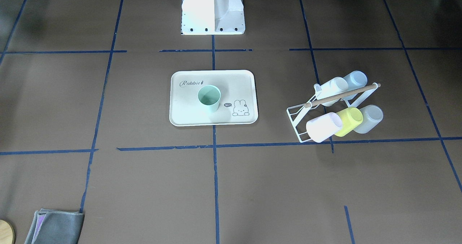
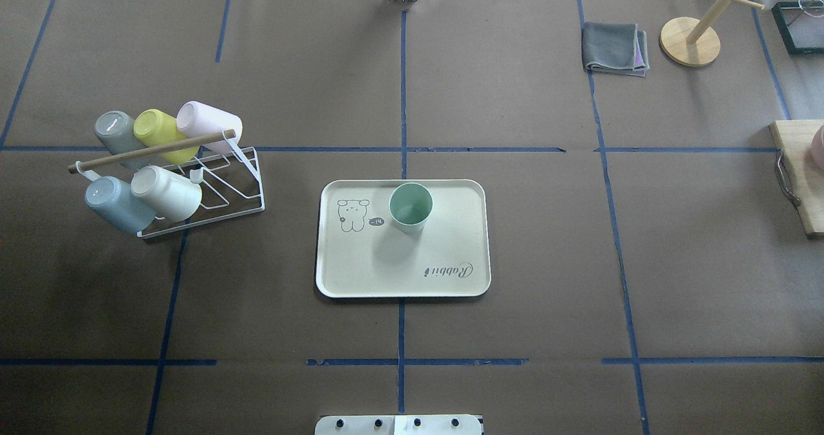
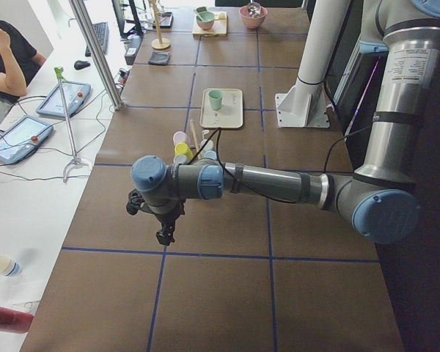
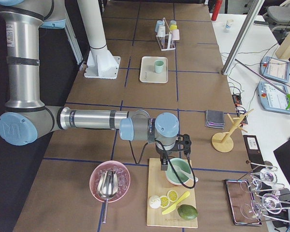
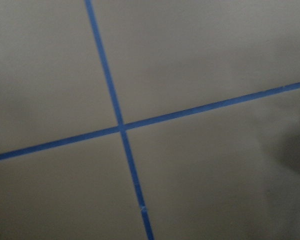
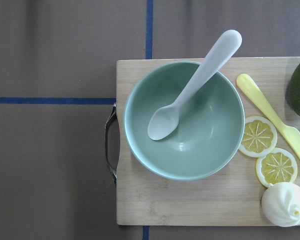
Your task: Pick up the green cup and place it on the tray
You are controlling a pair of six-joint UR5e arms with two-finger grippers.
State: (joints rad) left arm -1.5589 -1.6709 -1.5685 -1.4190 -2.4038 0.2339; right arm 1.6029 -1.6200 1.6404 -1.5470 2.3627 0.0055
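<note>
The green cup (image 2: pixel 410 207) stands upright, mouth up, on the tray (image 2: pixel 360 274), toward its far edge and near the table's middle, so by my reading the placing is done. From the robot's left to its right: the left gripper (image 3: pixel 163 235) hangs over bare table out beyond the wire rack (image 2: pixel 238 190), which carries five cups (image 2: pixel 167 194). Next come one tray and one green cup, then the right gripper (image 4: pixel 186 145) above a bowl (image 6: pixel 184 120) on a wooden board (image 6: pixel 190 210). Both grippers are well apart from the cup, on opposite sides, and neither is clearly nearer. Their jaws are spread wide.
</note>
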